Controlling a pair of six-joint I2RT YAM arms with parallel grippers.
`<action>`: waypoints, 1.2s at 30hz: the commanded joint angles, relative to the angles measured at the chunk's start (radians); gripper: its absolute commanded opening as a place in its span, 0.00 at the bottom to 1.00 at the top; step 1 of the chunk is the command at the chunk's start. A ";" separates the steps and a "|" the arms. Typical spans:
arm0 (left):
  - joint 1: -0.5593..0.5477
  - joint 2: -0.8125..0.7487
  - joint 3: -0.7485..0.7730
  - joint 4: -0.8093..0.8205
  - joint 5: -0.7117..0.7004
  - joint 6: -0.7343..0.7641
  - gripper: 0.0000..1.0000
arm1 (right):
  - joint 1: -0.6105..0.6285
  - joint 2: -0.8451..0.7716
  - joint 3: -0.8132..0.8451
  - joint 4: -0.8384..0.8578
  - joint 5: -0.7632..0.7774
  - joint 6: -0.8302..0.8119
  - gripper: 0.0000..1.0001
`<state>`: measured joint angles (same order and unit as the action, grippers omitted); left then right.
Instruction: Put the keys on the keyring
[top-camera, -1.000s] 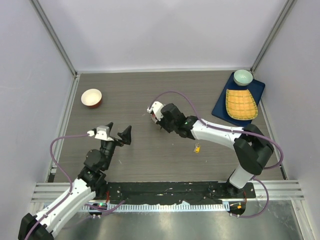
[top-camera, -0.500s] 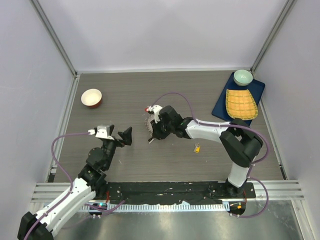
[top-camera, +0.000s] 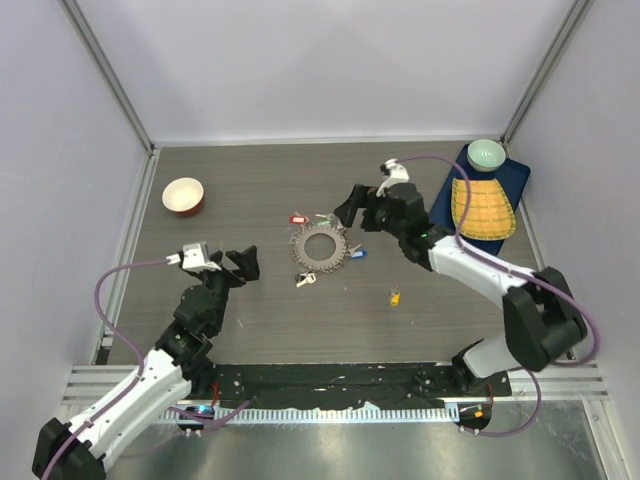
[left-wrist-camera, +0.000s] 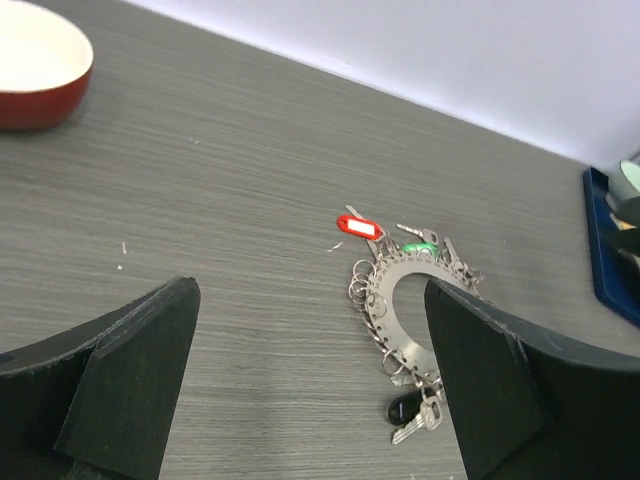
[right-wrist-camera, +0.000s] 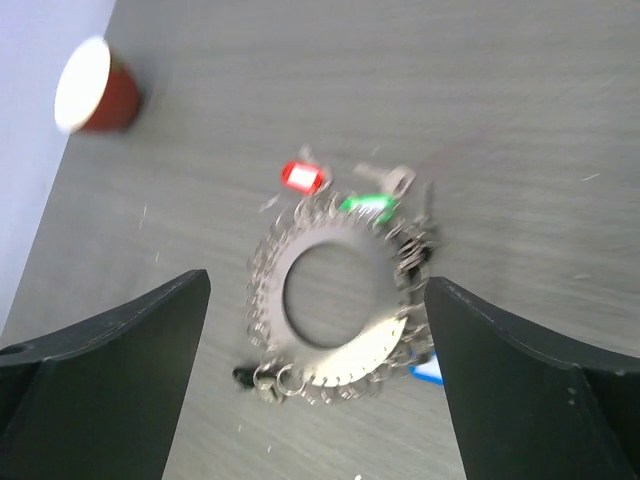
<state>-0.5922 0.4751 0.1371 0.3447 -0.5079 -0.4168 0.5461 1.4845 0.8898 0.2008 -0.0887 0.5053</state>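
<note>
The keyring lies flat mid-table, a grey toothed ring fringed with small rings and keys. Around it lie the keys with red, green, blue and black tags. A yellow-tagged key lies alone to its right, apart from the ring. My right gripper hangs open above the ring's far right side, holding nothing; in its wrist view the keyring shows between the fingers. My left gripper stands open to the ring's left, with the keyring ahead of it.
A red bowl stands at the far left. At the far right a blue tray carries a yellow mat and a pale green bowl. Walls close in the table on three sides.
My right gripper, shut low at the keyring a second ago, has opened, let it go and drawn back up and to the right. The ring now lies uncovered. The left arm barely moved.
</note>
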 joint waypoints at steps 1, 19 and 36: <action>0.009 0.034 0.082 -0.080 -0.153 -0.180 1.00 | -0.040 -0.173 -0.011 -0.113 0.268 -0.013 1.00; 0.104 -0.029 0.577 -0.851 -0.129 -0.401 1.00 | -0.043 -1.074 -0.177 -0.546 0.776 -0.073 1.00; 0.104 -0.392 0.549 -0.917 -0.084 -0.083 1.00 | -0.041 -1.233 -0.110 -0.699 0.879 -0.174 1.00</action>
<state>-0.4931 0.1051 0.7193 -0.5526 -0.6083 -0.5678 0.5037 0.2657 0.7765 -0.5064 0.7540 0.3611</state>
